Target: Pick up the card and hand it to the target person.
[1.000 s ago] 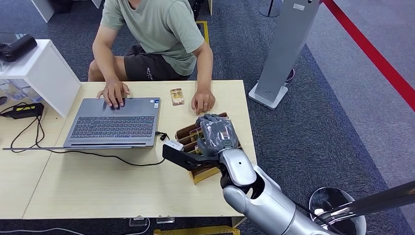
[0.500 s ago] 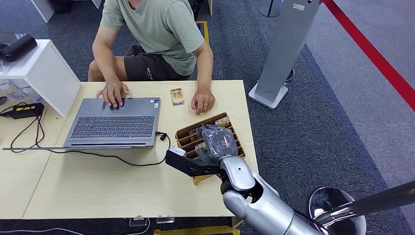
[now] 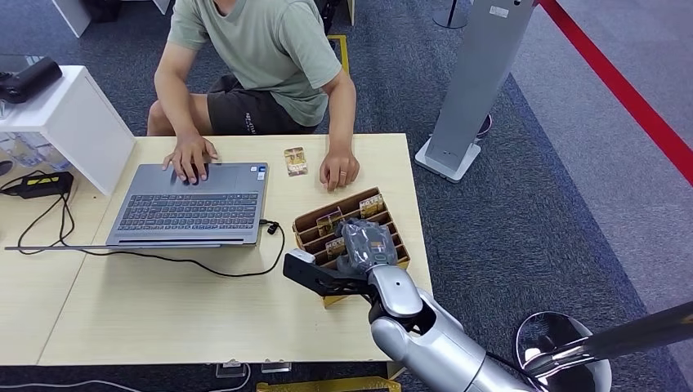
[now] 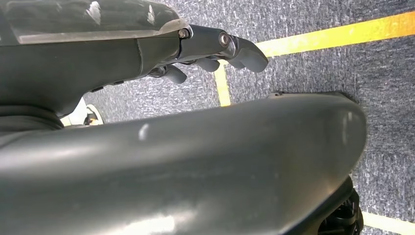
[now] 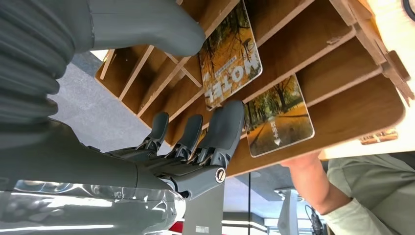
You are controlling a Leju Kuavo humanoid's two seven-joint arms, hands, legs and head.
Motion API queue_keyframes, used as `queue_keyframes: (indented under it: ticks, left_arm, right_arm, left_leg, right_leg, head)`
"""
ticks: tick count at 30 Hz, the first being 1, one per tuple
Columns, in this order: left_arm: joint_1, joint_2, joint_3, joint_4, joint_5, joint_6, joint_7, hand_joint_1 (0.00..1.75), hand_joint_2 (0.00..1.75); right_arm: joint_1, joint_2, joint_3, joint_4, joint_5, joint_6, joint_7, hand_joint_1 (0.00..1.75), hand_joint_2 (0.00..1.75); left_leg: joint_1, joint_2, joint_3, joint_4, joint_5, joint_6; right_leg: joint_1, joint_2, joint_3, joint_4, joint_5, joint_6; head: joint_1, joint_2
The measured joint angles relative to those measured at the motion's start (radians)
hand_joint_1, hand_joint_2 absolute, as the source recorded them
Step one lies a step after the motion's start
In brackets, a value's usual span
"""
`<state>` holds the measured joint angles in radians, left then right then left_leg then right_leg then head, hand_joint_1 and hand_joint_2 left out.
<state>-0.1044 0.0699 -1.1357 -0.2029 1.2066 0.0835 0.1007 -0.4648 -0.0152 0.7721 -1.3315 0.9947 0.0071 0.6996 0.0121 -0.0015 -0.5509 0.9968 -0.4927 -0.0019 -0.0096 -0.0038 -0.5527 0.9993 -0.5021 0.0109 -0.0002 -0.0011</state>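
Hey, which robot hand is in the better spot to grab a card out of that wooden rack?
Right. The right robot hand hovers over the wooden rack, fingers near a card. The left robot hand hangs over carpet.

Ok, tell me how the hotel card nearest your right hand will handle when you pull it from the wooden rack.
The card looks thin, flat and probably stiff, so it should slide out without flopping. Its glossy face may slip between the fingers. It leans in a narrow slot of the wooden rack, leaving probably little room to pinch.

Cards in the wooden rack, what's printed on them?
An autumn scene of orange-yellow trees along a path; one card reads HOTEL. The right wrist view shows it best.
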Motion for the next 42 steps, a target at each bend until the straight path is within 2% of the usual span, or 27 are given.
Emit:
queue_keyframes:
  ticks: [6, 12, 15, 19, 22, 28, 33, 42]
  left_arm:
    - [0.000, -0.001, -0.001, 0.000, -0.003, 0.000, 0.000, 0.00, 0.00]
    - [0.000, -0.001, -0.009, 0.000, -0.006, -0.001, 0.000, 0.00, 0.00]
    - [0.000, -0.002, -0.013, 0.000, -0.008, -0.003, 0.000, 0.00, 0.00]
    - [0.000, -0.002, -0.015, 0.000, -0.010, -0.004, 0.000, 0.00, 0.00]
    - [0.000, -0.002, -0.015, 0.000, -0.012, -0.005, 0.000, 0.00, 0.00]
    - [0.000, -0.002, -0.015, 0.000, -0.014, -0.006, 0.000, 0.00, 0.00]
    - [0.000, -0.002, -0.015, 0.000, -0.017, -0.006, 0.000, 0.00, 0.00]
    - [0.000, -0.002, -0.037, 0.000, -0.035, 0.002, 0.006, 0.00, 0.00]
  right_arm:
    - [0.001, 0.004, 0.000, 0.022, 0.003, 0.001, 0.000, 0.72, 1.75]
    - [0.010, 0.005, -0.002, 0.030, 0.011, 0.008, 0.000, 0.77, 1.75]
    - [0.013, 0.006, -0.003, 0.030, 0.015, 0.010, 0.000, 0.94, 1.75]
    - [0.013, 0.006, -0.006, 0.030, 0.019, 0.007, 0.000, 1.29, 1.75]
    - [0.013, 0.006, -0.008, 0.029, 0.022, 0.008, 0.000, 1.35, 1.75]
    - [0.014, 0.006, -0.010, 0.028, 0.024, 0.012, 0.000, 1.37, 1.75]
    - [0.014, 0.006, -0.011, 0.028, 0.026, 0.016, 0.000, 1.28, 1.75]
    - [0.017, 0.008, -0.021, 0.026, 0.022, 0.021, -0.001, 1.27, 1.75]
  left_leg:
    - [0.000, 0.000, 0.000, 0.000, 0.000, 0.000]
    - [0.000, 0.000, 0.000, 0.000, 0.000, 0.000]
    - [0.000, 0.000, 0.000, 0.000, 0.000, 0.000]
    - [0.000, 0.000, 0.000, 0.000, 0.000, 0.000]
    - [0.000, 0.000, 0.001, 0.000, 0.000, 0.000]
    - [0.000, 0.000, 0.001, 0.000, 0.000, 0.000]
    - [0.000, 0.000, 0.001, 0.000, 0.000, 0.000]
    - [0.000, 0.000, 0.001, 0.000, 0.000, 0.000]
  right_leg:
    - [0.000, 0.000, 0.000, 0.000, 0.000, 0.000]
    - [0.000, 0.000, 0.000, 0.000, 0.000, 0.000]
    - [0.000, 0.000, 0.000, 0.000, 0.000, 0.000]
    - [0.000, 0.000, 0.000, 0.000, 0.000, 0.000]
    - [0.000, 0.000, 0.000, 0.000, 0.000, 0.000]
    - [0.000, 0.000, 0.000, 0.000, 0.000, 0.000]
    - [0.000, 0.000, 0.001, 0.000, 0.000, 0.000]
    - [0.000, 0.000, 0.001, 0.000, 0.000, 0.000]
  head:
    - [0.000, 0.000]
    - [0.000, 0.000]
    - [0.000, 0.000]
    - [0.000, 0.000]
    - [0.000, 0.000]
    - [0.000, 0.000]
    - [0.000, 0.000]
    - [0.001, 0.000]
